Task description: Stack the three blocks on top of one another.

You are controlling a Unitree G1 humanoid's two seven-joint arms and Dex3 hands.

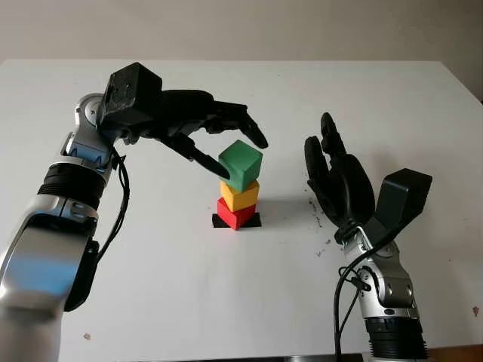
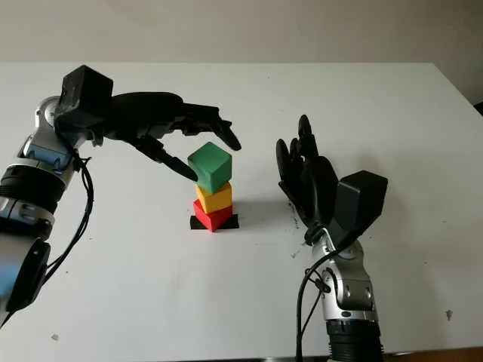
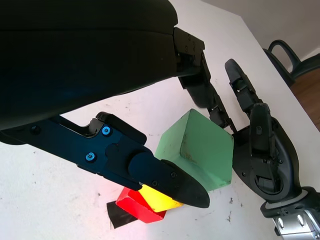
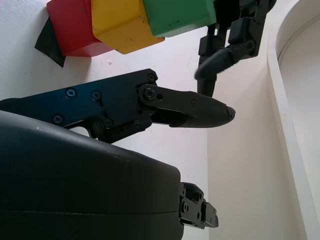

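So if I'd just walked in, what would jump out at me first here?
Probably the little tower in the middle of the white table: a green cube block sitting a bit skewed on a yellow cube block, atop a red cube block on a black patch. The left robot hand is open around the green block, and the right robot hand is open, upright beside the tower.

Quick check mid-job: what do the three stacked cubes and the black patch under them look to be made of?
Green cube, yellow cube and red cube: probably painted wood or foam, matte, with scuffs on the green faces. Black patch: likely flat tape or paper, torn-edged. Left hand hovers beside the stack.
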